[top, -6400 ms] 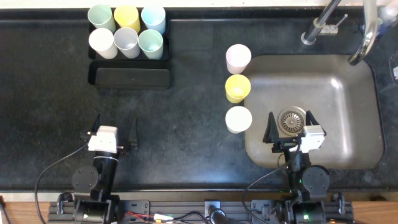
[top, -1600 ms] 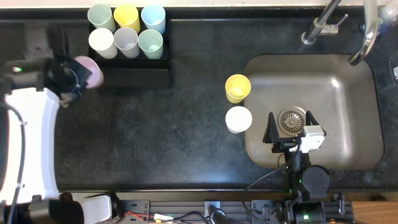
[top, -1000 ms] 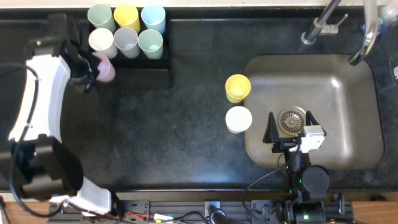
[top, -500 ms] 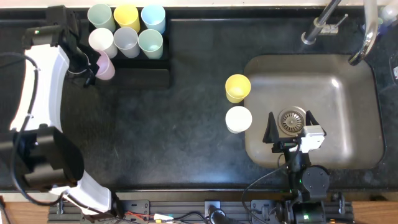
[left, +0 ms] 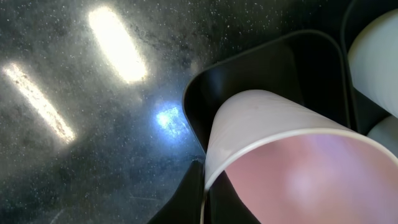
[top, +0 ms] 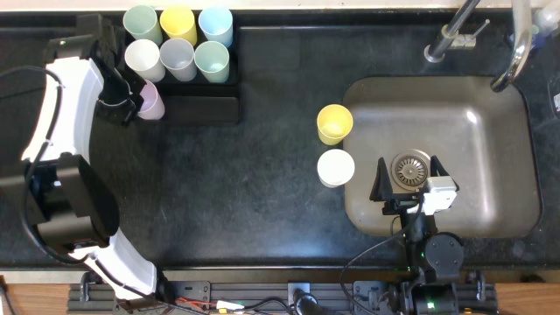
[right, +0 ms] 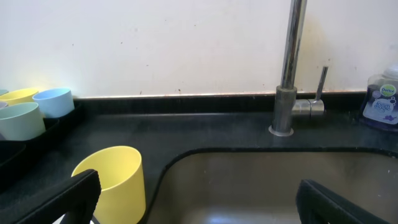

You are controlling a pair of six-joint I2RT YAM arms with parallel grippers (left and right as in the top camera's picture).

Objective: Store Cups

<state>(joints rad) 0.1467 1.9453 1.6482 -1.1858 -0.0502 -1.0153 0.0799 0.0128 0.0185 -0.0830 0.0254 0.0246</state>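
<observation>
Pink cup (top: 150, 102): tilted, mouth off vertical, at the left end of the tray's (top: 197, 110) empty front slot; not yet seated. Left hand (top: 131, 98) pinches its rim.

Step in hand: placing. Next move, as I judge it: right the cup, lower it, release.

Yellow cup (top: 334, 123) and white cup (top: 335, 167) stand on the counter (top: 245, 192) beside the sink (top: 472, 131). Right hand (top: 407, 179) is spread wide at the sink's near edge.
</observation>
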